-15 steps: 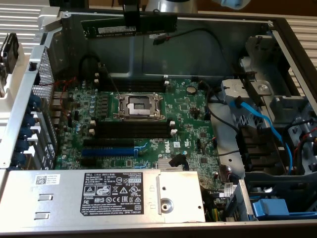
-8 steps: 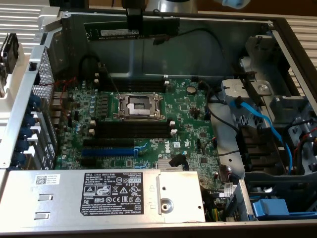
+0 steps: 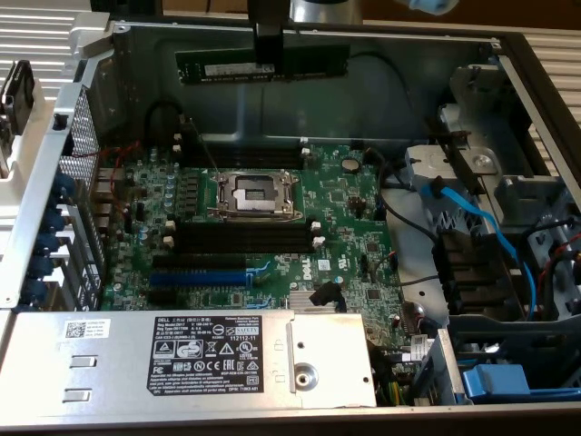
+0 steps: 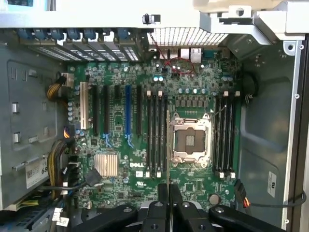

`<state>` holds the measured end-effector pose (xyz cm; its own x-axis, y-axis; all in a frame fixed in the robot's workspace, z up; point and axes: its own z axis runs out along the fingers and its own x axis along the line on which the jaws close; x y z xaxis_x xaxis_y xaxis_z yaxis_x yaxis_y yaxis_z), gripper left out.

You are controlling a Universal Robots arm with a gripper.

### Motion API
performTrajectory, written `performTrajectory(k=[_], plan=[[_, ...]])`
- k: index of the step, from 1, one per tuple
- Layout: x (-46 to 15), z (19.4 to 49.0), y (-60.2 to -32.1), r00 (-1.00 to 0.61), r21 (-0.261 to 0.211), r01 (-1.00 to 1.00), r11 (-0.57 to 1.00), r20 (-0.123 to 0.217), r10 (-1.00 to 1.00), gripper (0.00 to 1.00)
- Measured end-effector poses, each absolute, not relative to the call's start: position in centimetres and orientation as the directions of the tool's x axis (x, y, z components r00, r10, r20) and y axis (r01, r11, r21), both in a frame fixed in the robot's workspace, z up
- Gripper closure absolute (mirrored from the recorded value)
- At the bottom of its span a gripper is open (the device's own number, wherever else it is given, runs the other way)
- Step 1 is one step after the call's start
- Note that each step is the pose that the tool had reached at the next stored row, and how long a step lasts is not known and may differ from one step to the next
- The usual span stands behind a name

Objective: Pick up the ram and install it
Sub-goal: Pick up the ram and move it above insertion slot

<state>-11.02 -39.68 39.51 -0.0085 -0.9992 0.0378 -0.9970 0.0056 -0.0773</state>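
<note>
Green ram in gripper above motherboard, black slots.

1 ram, 1 motherboard, 1 CPU socket, 1 blue slot

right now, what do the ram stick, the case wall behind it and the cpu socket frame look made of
The ram stick: dark green circuit board, probably fibreglass laminate, matte, with a pale paper-like label. The case wall: bare grey sheet metal, likely steel, dull sheen, stamped holes and folded edges. The cpu socket frame: bright silvery metal, glossy highlights, around a dark plastic-looking centre.
</note>
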Motion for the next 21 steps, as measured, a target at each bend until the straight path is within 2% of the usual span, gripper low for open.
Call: performTrajectory(k=[12, 21], plan=[[-10.2, 38.5, -39.7, -0.014, -0.033, -0.999, 0.012, 0.045, -0.999, 0.87], [-10.5, 37.0, -39.7, -0.028, -0.031, -0.999, 0.027, 0.045, -0.999, 0.87]])
